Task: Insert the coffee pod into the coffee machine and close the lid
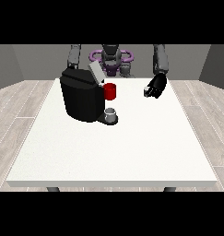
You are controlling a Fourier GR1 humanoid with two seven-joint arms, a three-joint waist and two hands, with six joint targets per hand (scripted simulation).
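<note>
Coffee machine [81,99] on tabletop [113,152], lid [96,71] raised for loading. Hand at view's right [156,86] hovers clear, fingers curled round small pale item, probably pod.

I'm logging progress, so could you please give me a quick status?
Hand at view's right over the table, pod unclear. Coffee machine lid up. Other hand hidden.

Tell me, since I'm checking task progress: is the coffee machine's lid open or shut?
Open. The grey lid stands tilted up above the black coffee machine, not lying flat on its top.
</note>
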